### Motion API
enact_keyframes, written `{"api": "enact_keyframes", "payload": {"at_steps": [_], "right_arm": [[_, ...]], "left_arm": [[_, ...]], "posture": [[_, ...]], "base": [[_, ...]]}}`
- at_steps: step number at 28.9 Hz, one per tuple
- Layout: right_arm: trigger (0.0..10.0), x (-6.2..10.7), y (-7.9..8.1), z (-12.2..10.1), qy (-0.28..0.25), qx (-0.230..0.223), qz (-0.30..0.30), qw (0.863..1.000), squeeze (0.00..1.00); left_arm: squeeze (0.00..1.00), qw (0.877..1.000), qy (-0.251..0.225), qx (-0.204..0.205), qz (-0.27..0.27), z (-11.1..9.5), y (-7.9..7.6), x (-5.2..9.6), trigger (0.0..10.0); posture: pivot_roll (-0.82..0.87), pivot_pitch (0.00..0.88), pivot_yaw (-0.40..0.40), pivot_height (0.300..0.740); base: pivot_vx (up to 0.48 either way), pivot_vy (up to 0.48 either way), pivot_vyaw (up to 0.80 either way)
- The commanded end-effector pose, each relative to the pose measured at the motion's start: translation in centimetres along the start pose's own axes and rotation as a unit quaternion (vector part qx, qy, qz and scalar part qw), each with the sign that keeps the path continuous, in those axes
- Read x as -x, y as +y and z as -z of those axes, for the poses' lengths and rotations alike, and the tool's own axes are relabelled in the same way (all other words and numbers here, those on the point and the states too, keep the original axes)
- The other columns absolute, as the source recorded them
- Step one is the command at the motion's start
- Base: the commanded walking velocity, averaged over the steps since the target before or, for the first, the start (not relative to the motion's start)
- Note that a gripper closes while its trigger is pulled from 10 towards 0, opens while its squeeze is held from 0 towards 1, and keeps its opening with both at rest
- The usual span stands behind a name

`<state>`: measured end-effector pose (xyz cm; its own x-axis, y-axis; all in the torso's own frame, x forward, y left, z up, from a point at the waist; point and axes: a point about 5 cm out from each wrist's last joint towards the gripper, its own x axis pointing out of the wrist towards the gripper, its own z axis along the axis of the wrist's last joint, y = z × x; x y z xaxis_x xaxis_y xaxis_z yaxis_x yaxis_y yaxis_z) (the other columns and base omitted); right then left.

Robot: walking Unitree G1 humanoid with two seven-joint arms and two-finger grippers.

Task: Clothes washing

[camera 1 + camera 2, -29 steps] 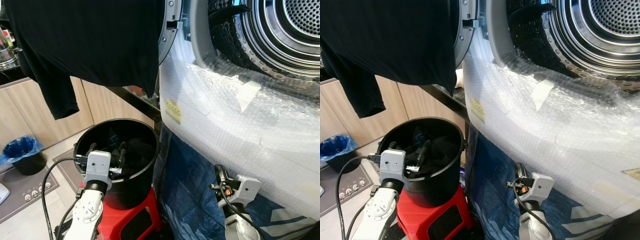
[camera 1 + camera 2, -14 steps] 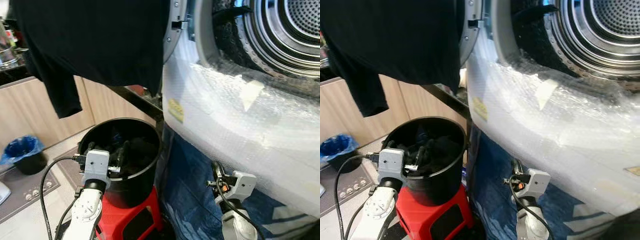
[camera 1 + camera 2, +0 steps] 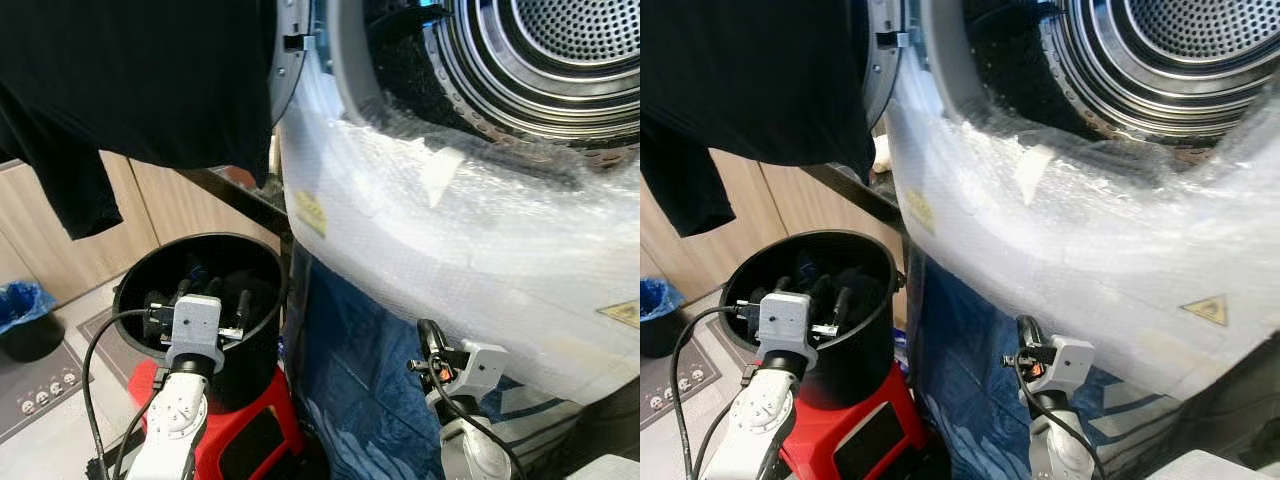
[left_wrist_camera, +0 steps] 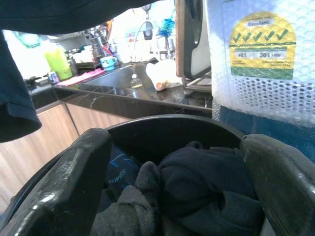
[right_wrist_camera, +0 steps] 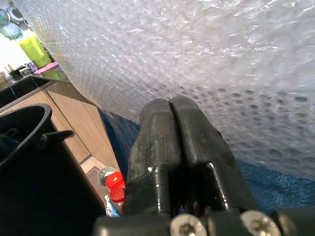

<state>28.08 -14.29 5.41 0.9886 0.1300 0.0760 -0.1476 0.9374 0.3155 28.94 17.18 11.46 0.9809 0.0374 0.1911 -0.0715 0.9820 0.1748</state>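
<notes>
In the left eye view, the black bucket (image 3: 200,300) sits at lower left on a red stool (image 3: 255,440), with dark clothes (image 3: 205,295) inside. The left gripper (image 3: 213,300) reaches over the near rim, its fingers spread wide just above the clothes, holding nothing. A black shirt (image 3: 140,90) hangs across the upper left. The washing machine (image 3: 450,230), wrapped in bubble wrap, fills the right, its open drum (image 3: 540,60) at upper right. The right gripper (image 3: 428,340) hangs low at lower centre-right, beside the blue sheet (image 3: 350,380).

In the left wrist view, the two fingers (image 4: 74,177) stand far apart at the lower corners, the dark clothes between them in the bucket, ungrasped.

In the right wrist view, the right gripper's fingers (image 5: 157,142) are pressed together, empty, in the centre below the bubble wrap (image 5: 197,59).
</notes>
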Motion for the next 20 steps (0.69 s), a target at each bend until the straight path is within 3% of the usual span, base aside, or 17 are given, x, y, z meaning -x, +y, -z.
{"api": "enact_keyframes", "payload": {"at_steps": [1, 14, 17, 20], "right_arm": [[10.0, -0.18, 0.7, -0.24, -0.01, -0.002, -0.006, 1.0, 0.0], [10.0, -0.25, 0.76, -0.18, -0.005, -0.002, -0.007, 1.0, 0.0], [10.0, -0.28, 0.73, -0.12, -0.002, -0.001, -0.007, 1.0, 0.0], [10.0, -0.29, 0.81, -0.21, -0.005, 0.004, -0.011, 1.0, 0.0]], "left_arm": [[0.0, 1.0, 0.005, -0.004, -0.008, 0.12, 0.44, 0.0, 10.0], [0.0, 1.0, 0.007, 0.011, -0.015, 0.09, 0.51, 0.03, 10.0], [0.0, 1.0, 0.007, 0.017, -0.021, 0.09, 0.61, 0.03, 10.0], [0.0, 1.0, 0.001, 0.003, -0.017, -0.04, 0.59, -0.02, 10.0]], "posture": [[0.06, 0.041, -0.029, 0.74], [0.07, 0.047, -0.03, 0.74], [0.07, 0.05, -0.03, 0.74], [0.07, 0.05, -0.031, 0.74]], "base": [[0.0, 0.0, 0.0], [0.0, 0.0, 0.0], [0.0, 0.443, -0.58], [0.0, 0.0, -0.14]]}}
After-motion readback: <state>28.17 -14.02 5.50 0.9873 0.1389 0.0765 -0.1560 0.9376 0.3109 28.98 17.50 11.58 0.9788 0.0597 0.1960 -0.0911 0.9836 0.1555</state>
